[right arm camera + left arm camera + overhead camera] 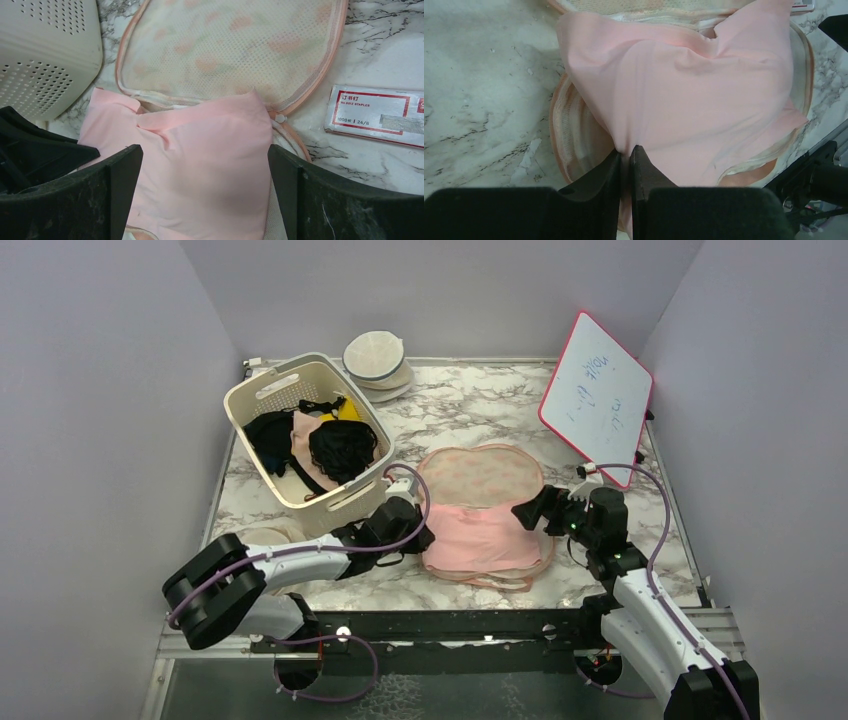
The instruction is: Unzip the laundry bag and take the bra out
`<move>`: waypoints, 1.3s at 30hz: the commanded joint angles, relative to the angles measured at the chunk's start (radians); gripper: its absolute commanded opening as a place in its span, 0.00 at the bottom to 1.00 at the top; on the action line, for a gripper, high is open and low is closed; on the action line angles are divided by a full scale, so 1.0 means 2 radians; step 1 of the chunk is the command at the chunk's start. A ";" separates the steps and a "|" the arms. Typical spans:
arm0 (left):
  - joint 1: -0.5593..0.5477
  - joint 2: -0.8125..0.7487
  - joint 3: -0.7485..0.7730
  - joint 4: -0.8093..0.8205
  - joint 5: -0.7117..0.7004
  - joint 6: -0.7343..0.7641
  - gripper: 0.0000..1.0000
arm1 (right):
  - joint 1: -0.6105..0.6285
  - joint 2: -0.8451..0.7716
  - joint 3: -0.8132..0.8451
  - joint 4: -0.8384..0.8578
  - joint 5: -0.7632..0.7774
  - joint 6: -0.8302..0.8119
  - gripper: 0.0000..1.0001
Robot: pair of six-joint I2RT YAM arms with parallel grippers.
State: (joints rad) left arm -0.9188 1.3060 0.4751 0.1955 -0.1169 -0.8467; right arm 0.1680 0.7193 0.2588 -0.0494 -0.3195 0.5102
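At the near side of the table [455, 400], the left gripper [625, 157] is clenched on the near-left edge of the bra [478, 530]. The bra lies in the near half of the unzipped laundry bag [482, 472]. Just right of the bra, the right gripper [528, 510] hovers, jaws spread wide, holding nothing. The bag's mesh lid lies flipped back toward the far side. A basket [262, 398] stands far left.

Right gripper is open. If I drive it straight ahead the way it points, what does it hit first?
Most likely the bra, lying on the opened laundry bag directly ahead of the right gripper and framed by its spread fingers. Depth is hard to judge, so it might skim over the fabric.
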 commanded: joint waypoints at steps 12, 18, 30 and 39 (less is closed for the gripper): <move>-0.002 -0.096 0.132 -0.127 -0.019 0.114 0.00 | -0.002 -0.010 -0.007 0.018 0.000 -0.002 0.96; 0.002 -0.109 0.197 -0.186 -0.021 0.161 0.00 | -0.002 -0.015 -0.007 0.017 0.002 -0.001 0.98; 0.061 -0.084 0.386 -0.277 -0.008 0.234 0.00 | -0.002 -0.002 -0.005 0.017 0.001 0.001 0.98; 0.178 -0.029 0.518 -0.315 0.028 0.226 0.00 | -0.002 -0.005 -0.006 0.018 -0.001 0.001 0.98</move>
State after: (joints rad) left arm -0.6476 1.2285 1.4204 -0.3981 -0.1032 -0.4007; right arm 0.1680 0.7147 0.2588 -0.0444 -0.3199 0.5110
